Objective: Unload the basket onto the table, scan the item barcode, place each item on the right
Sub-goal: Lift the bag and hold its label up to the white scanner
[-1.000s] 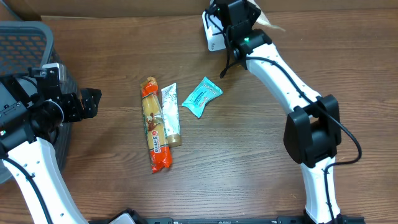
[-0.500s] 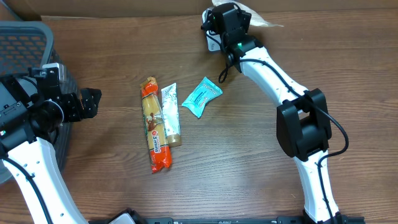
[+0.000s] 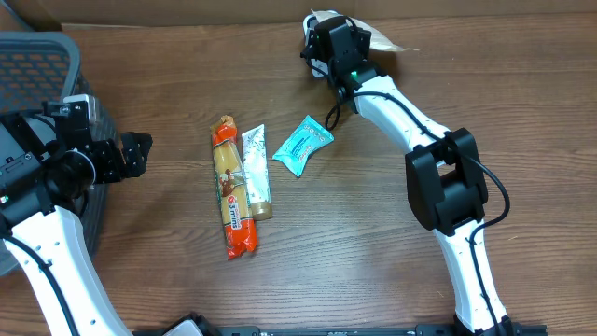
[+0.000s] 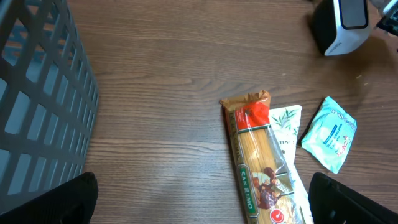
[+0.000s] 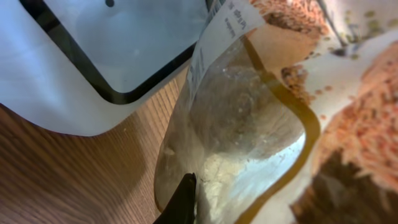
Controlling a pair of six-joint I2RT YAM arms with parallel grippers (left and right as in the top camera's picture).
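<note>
R gripper (image 3: 325, 39) is clamped tight on the clear grain pkt (image 5: 249, 124). The pkt sits right ahead of its dark fingertip (image 5: 181, 198), w/ the white scanner (image 5: 93, 56) just beside it, up-left of that tip. L gripper (image 3: 140, 154) has its fingers spread wide, nothing btwn. The pasta pkt (image 4: 258, 162), white-green sachet (image 4: 287, 127) and teal pkt (image 4: 331, 132) lie out ahead of them, not touched.
</note>
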